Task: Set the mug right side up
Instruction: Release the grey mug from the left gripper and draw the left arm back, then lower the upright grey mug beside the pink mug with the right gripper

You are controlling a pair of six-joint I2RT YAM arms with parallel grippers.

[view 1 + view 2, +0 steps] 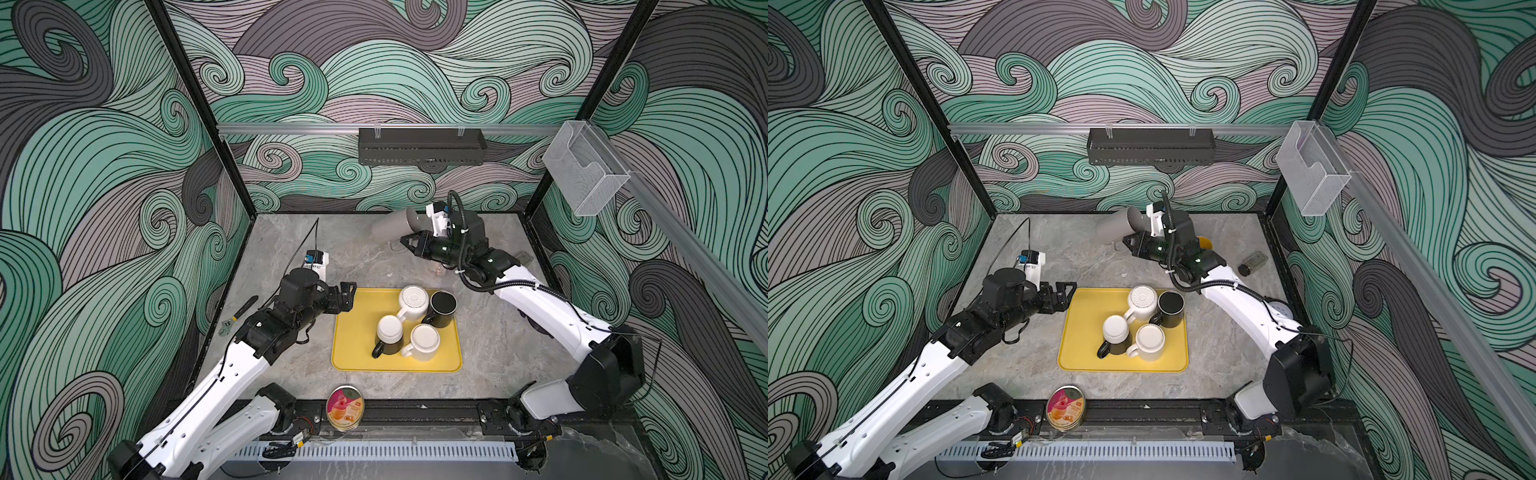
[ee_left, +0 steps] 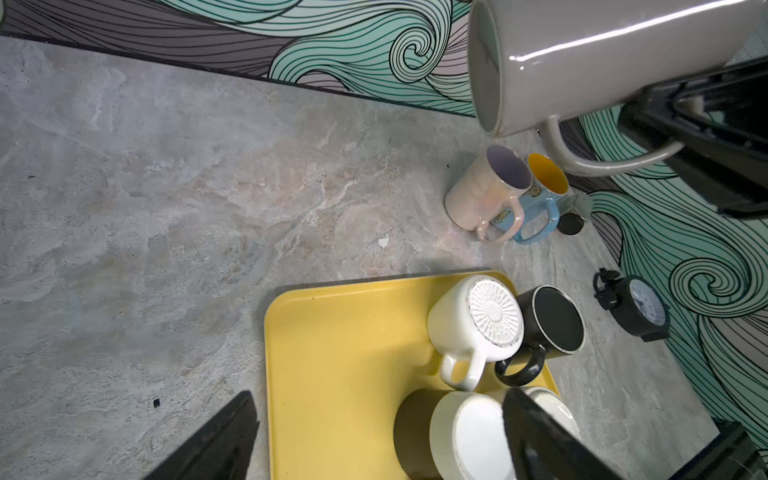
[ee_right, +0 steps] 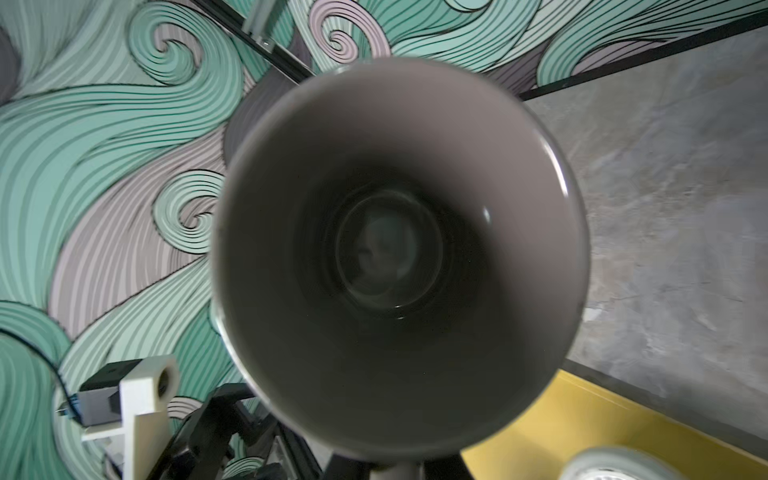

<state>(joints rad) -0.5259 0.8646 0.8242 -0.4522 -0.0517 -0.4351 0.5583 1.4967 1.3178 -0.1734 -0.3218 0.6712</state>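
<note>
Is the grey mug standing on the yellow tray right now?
No, the right claw holds the grey mug on its side in the air, beyond the yellow tray.

We find both top views bright and evenly lit from above, with only faint, soft shadows on the yellow tray (image 1: pixel 357 332). In the left wrist view a white glare streak runs along the grey mug (image 2: pixel 602 83). In the right wrist view its rim, close to the lens, is blurred.

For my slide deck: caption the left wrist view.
The right gripper holds a grey mug sideways by its handle; four upside-down mugs sit on the yellow tray.
</note>
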